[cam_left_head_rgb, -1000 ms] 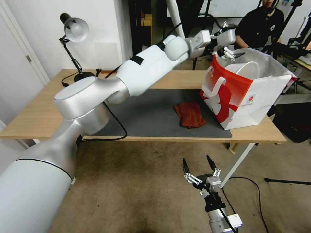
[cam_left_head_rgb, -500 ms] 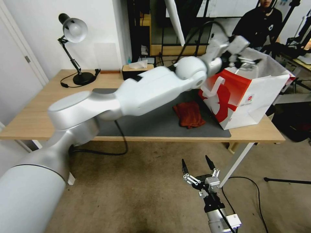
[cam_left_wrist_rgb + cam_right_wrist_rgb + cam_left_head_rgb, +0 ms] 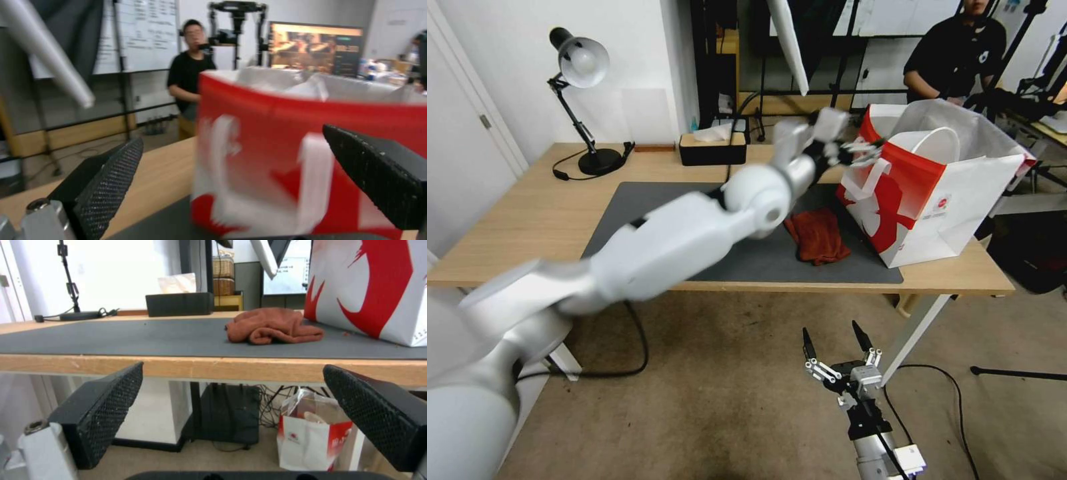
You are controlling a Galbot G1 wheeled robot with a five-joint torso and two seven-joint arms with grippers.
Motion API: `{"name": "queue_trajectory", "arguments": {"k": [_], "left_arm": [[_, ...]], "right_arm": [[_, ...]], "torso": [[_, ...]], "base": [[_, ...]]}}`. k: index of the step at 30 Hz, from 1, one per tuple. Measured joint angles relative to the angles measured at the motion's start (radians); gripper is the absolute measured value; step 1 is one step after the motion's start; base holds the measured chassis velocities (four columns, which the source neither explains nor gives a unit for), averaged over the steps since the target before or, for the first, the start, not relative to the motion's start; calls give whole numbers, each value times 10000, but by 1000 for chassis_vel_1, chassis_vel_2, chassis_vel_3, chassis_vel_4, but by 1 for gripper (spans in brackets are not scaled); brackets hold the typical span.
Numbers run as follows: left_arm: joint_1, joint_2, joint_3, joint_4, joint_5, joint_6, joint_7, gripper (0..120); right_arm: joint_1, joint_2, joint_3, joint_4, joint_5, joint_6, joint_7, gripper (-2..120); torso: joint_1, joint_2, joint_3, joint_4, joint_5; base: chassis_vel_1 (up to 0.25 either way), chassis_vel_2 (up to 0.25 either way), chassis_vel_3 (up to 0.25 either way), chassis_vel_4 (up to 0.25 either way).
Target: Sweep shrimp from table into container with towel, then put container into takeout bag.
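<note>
Your left gripper [image 3: 864,151] hangs above the surface [image 3: 527,227], just beside the near upper edge of the takeout bag [image 3: 934,200], on the side where the bag's white handle hangs. In the left wrist view its jaws stand spread apart with nothing between them, and the bag's red face [image 3: 276,150] sits straight ahead of them.

The bag stands upright at the right end of the dark mat [image 3: 734,247], its top open. The white rim of the container [image 3: 937,143] shows inside it, down among the silver-grey lining. You cannot tell from these views whether shrimp are in the container.

The towel [image 3: 817,235] lies crumpled on the mat just beside the bag's lower corner, apart from both grippers. From the right wrist view it [image 3: 271,326] sits near the bag's base.

Your right gripper [image 3: 837,343] is parked low in front of the surface, over the floor, jaws released and empty, pointing up toward the surface edge.

A desk lamp [image 3: 580,87] and a black tissue box [image 3: 706,148] stand along the far side.
</note>
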Motion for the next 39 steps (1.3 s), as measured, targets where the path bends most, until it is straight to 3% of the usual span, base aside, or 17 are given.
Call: {"name": "queue_trajectory", "arguments": {"k": [1, 2, 3, 4, 6, 8, 9, 12, 14, 15, 18, 19, 20, 22, 35, 37, 39], "left_arm": [[605, 520, -301, -419, 315, -120, -69, 100], [793, 662, -408, -534, 407, -160, -79, 100], [1657, 1176, -890, -997, 769, -286, -98, 100], [1657, 1176, -890, -997, 769, -286, -98, 100], [2814, 1709, -1555, -1524, 1227, -382, -103, 100], [4732, 2360, -2930, -2167, 2268, -649, -35, 100], [4732, 2360, -2930, -2167, 2268, -649, -35, 100], [6983, 2856, -4481, -2544, 3489, -1134, 121, 100], [7363, 2902, -4704, -2573, 3708, -1257, 150, 100], [8221, 2950, -5283, -2630, 4264, -1590, 232, 100], [8886, 2946, -5715, -2658, 4673, -1906, 344, 100], [9726, 2868, -6206, -2660, 5115, -2326, 413, 100], [9726, 2868, -6206, -2660, 5115, -2326, 413, 100], [10996, 2619, -6912, -2703, 5867, -2981, 372, 100], [12654, 2105, -7721, -2906, 7301, -3933, 17, 100], [13734, 1370, -8367, -2936, 8115, -4640, -312, 100], [14071, 1057, -8517, -2889, 8328, -4859, -379, 100]], "right_arm": [[-18, -6, 17, 8, -5, 0, 6, 100], [-24, -8, 21, 11, -7, 0, 8, 100], [-34, -4, 31, 23, -8, 0, 11, 100], [-34, -4, 31, 23, -8, 0, 11, 100], [-51, 18, 41, 27, -12, 2, 14, 100], [-66, 41, 46, 31, -7, 2, 41, 100], [-66, 41, 46, 31, -7, 2, 41, 100], [-58, -17, -28, 44, 16, -49, 94, 100], [-56, -28, -31, 44, 19, -55, 98, 100], [-64, -30, -21, 45, 25, -61, 107, 100], [-69, -19, -8, 52, 25, -64, 113, 100], [-66, 1, 2, 60, 25, -71, 144, 100], [-66, 1, 2, 60, 25, -71, 144, 100], [-23, 50, 4, 85, -7, -112, 235, 100], [179, 111, 24, 255, -210, -424, 603, 100], [417, 79, 100, 391, -207, -688, 663, 100], [476, 73, 120, 434, -148, -798, 671, 100]], "torso": [[1, 0, 0, 0, 0], [0, 0, 0, 1, 1], [0, 0, 0, 3, -1], [0, 0, 0, 3, -1], [0, 0, 0, 2, -3], [-2, 1, 0, 1, 2], [-2, 1, 0, 1, 2], [-2, 1, 0, 5, 2], [-2, 0, 0, 7, 0], [-2, 1, -1, 3, 2], [-2, 1, -1, -1, 5], [-2, 0, 0, -3, 1], [-2, 0, 0, -3, 1], [-2, 1, 0, 0, 3], [-2, 0, 0, 0, 4], [0, 0, 0, -2, 6], [0, 0, 1, 0, 4]], "base": [[0, 0, 0, 0], [0, 0, 0, 0], [0, 0, 0, 0], [0, 0, 0, 0], [0, 0, 0, 0], [0, 0, 0, 0], [0, 0, 0, 0], [0, 0, 0, 0], [0, 0, 0, 0], [0, 0, 0, 0], [0, 0, 0, 0], [0, 0, 0, 0], [0, 0, 0, 0], [0, 0, 0, 0], [0, 0, 0, 0], [0, 0, 0, 0], [0, 0, 0, 0]]}}
